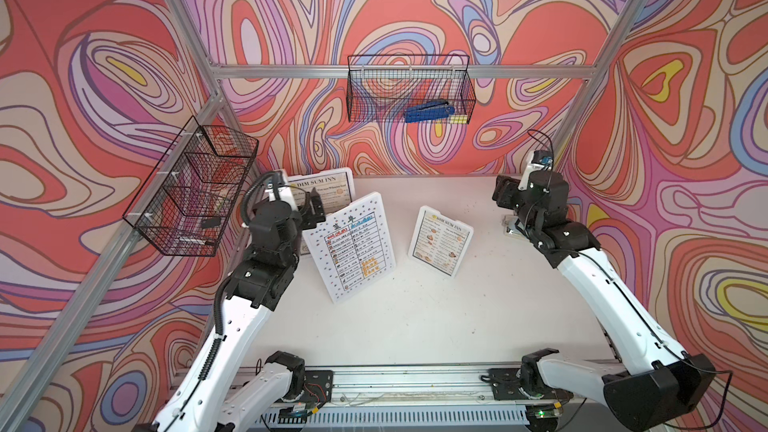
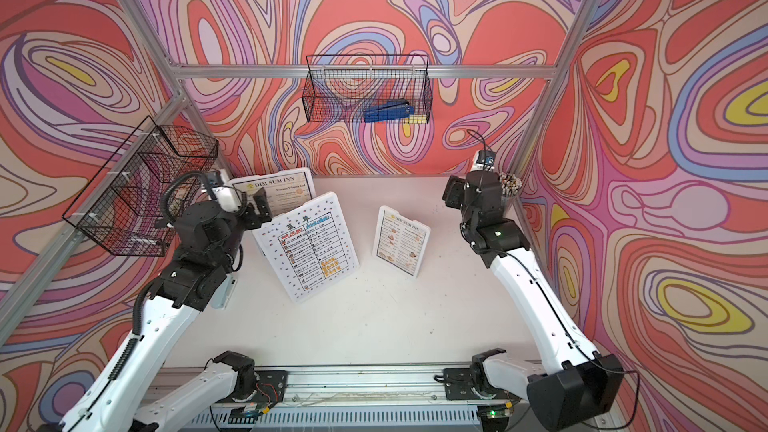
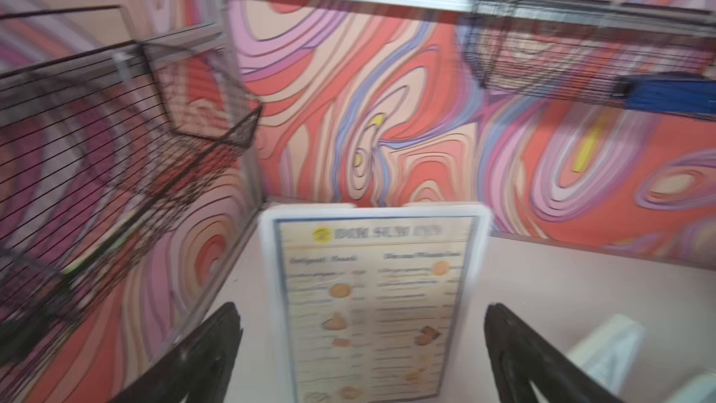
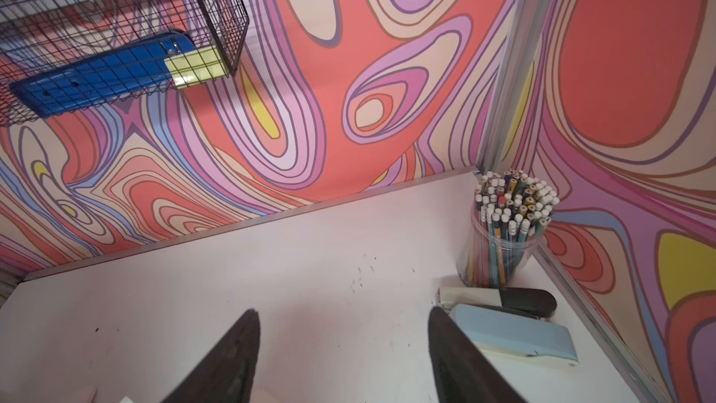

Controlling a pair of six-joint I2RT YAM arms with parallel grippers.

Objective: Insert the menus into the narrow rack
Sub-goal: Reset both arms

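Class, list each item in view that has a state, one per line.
Side rack: no menus inside.
Large Dim Sum Inn menu: standing, not racked.
White menu: standing, not racked.
Small Dim Sum Inn menu: standing, not racked.
Left gripper: open, empty.
Right gripper: open, empty.

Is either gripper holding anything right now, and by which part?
Nothing is held. The left gripper stands open, not touching the large DIM SUM INN menu ahead; the right gripper is open and empty.

both top views: high, front, looking down over table (image 1: 415, 326) | wrist views: low, near, facing back wall (image 4: 337, 110)
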